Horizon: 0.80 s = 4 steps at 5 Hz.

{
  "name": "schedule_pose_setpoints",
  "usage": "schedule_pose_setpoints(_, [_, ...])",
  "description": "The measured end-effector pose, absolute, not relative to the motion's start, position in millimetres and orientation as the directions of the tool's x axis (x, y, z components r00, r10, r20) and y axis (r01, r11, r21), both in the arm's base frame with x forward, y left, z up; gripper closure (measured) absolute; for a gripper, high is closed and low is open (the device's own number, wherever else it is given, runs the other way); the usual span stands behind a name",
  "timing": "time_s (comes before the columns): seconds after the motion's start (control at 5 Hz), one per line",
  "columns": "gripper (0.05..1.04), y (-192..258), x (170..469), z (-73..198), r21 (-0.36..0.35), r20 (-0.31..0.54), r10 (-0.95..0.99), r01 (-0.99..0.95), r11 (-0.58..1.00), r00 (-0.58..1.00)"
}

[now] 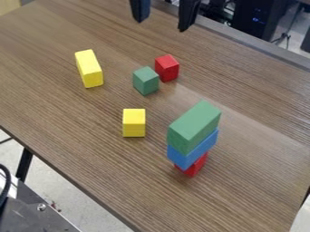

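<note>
The fingers (pixel 189 14) are spread apart with nothing between them, and the gripper (pixel 162 25) hangs at the top of the view, over the far part of the tabletop (pixel 57 113). Below it, the nearest piece is a small red block (pixel 167 68), standing just beside a small green block (pixel 145 80); whether their corners touch, I cannot tell. Off to the view's left lies a longer yellow block (pixel 89 70), set apart with bare wood around it, so it probably could be gripped without brushing a neighbor. A shorter yellow block (pixel 133 123) sits alone nearer the camera. To the right of that one, three pieces are stacked: a long green block (pixel 195 128) on top, a blue block (pixel 193 150) directly under it, and a red block (pixel 195 166) at the bottom, mostly hidden by the blue. Green and blue run in the same direction, one along the other, which likely gives the upper piece broad support. The visible red part looks narrower than the pieces above, so the stack seems to depend on their weight being centered over it, and a sideways bump could tip it.
</note>
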State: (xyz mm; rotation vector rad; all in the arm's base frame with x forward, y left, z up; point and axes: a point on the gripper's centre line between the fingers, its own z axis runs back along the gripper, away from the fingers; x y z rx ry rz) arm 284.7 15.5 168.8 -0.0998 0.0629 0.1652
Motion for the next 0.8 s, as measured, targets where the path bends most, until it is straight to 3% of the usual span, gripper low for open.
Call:
schedule_pose_setpoints(0.4, [0.083,5,275,152,-0.071,-0.144,0.107,-0.118,0.99,0.984])
schedule_pose_setpoints(0.8, [0.083,-23,249,142,-0.051,-0.156,0.014,-0.022,0.998,0.988])
